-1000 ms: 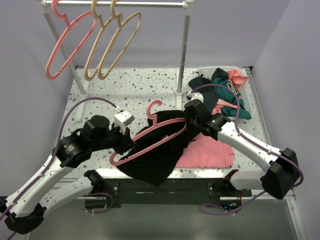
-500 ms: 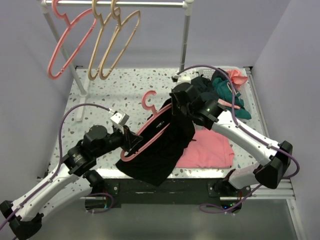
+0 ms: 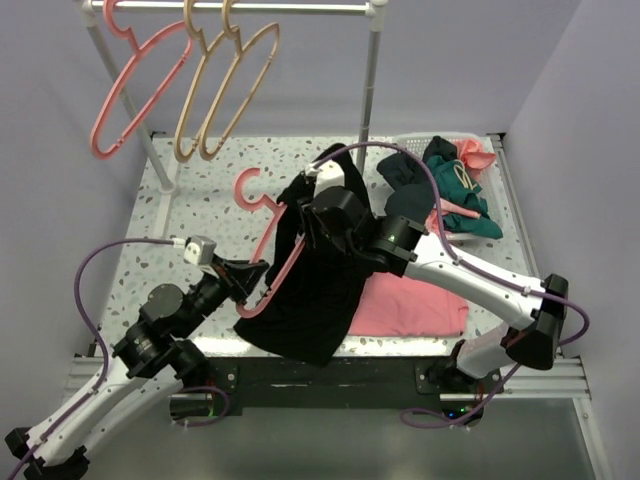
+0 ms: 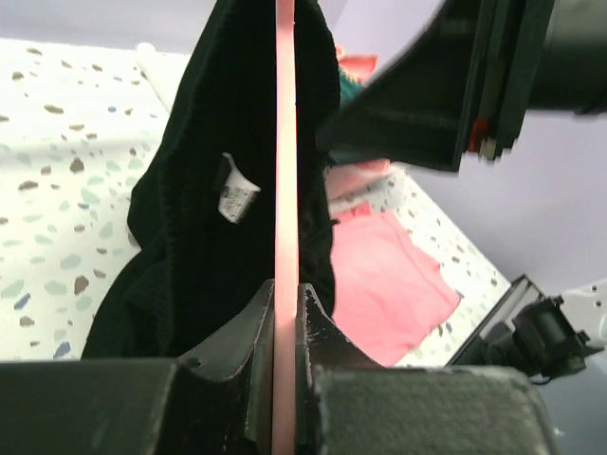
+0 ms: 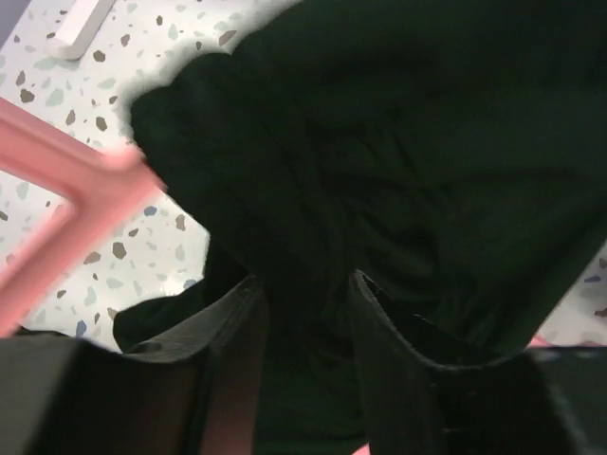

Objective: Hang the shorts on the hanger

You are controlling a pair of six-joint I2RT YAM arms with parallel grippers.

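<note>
The black shorts (image 3: 315,285) hang limp over the pink hanger (image 3: 268,238), which is held tilted above the table with its hook (image 3: 248,184) pointing up and left. My left gripper (image 3: 243,283) is shut on the hanger's lower end; in the left wrist view the pink bar (image 4: 285,142) runs straight up from between my jaws, with the shorts (image 4: 204,227) draped round it. My right gripper (image 3: 312,215) is at the top of the shorts. In the right wrist view black fabric (image 5: 379,142) fills the gap between its jaws, with the hanger (image 5: 81,194) to the left.
A rail at the back holds another pink hanger (image 3: 135,85) and two tan hangers (image 3: 225,85). The rack's post (image 3: 368,110) stands behind the shorts. A flat pink cloth (image 3: 415,300) lies under the right arm. Teal and dark garments (image 3: 455,190) fill a white basket at the back right.
Both grippers have moved away from the front edge, the right one also to the left, with the hanger and shorts. The hanger has swung more upright and its hook has shifted left.
</note>
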